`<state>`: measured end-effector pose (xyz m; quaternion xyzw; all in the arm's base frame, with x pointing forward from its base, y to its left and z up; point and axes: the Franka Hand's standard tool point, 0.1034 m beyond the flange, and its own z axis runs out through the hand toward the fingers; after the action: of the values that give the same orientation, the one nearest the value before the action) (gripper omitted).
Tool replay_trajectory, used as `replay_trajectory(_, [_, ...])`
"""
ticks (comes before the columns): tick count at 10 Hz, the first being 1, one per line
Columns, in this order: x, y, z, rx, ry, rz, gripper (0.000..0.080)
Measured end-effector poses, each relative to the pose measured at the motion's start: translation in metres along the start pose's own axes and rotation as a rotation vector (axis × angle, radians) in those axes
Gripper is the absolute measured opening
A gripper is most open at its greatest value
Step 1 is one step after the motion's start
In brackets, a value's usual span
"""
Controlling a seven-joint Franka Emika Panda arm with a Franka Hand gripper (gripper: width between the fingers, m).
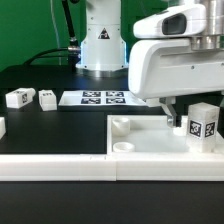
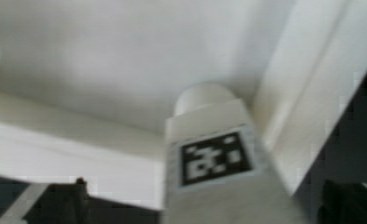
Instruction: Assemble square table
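The white square tabletop (image 1: 150,143) lies tray-side up at the exterior view's right, and its floor fills the wrist view (image 2: 127,50). A white leg (image 1: 205,122) with a square tag stands upright on it near the right corner. My gripper (image 1: 188,118) hangs over this leg. In the wrist view the leg (image 2: 215,150) runs between my dark fingertips (image 2: 64,200), with a gap on each side, so the gripper (image 2: 212,208) is open around it. Two more legs (image 1: 18,98) (image 1: 46,97) lie on the black table at the left.
The marker board (image 1: 100,98) lies in front of the robot base (image 1: 103,45). A long white rail (image 1: 60,165) runs along the front edge. Another white part (image 1: 2,127) shows at the far left edge.
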<state>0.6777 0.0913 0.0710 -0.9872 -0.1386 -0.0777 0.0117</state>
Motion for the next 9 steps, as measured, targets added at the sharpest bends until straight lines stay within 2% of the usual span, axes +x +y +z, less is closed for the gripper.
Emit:
replay_trajectory(1, [-0.0002, -0.0002, 0.0004, 0.000, 0.000, 0.039, 0.0649])
replay_trajectory(2, [-0.0003, 0.0003, 0.0004, 0.000, 0.000, 0.039, 0.0551])
replay_trajectory(3, [-0.0004, 0.0004, 0.0006, 0.000, 0.000, 0.043, 0.0393])
replay_trajectory(4, [-0.0003, -0.0004, 0.0007, 0.002, 0.000, 0.150, 0.0393])
replay_trajectory(5, [-0.0004, -0.0003, 0.0007, 0.002, 0.000, 0.229, 0.0286])
replay_trajectory(7, [-0.0004, -0.0002, 0.0008, 0.002, -0.001, 0.327, 0.0287])
replay_trajectory(9, [0.0024, -0.0047, 0.0021, -0.001, -0.008, 0.613, 0.0287])
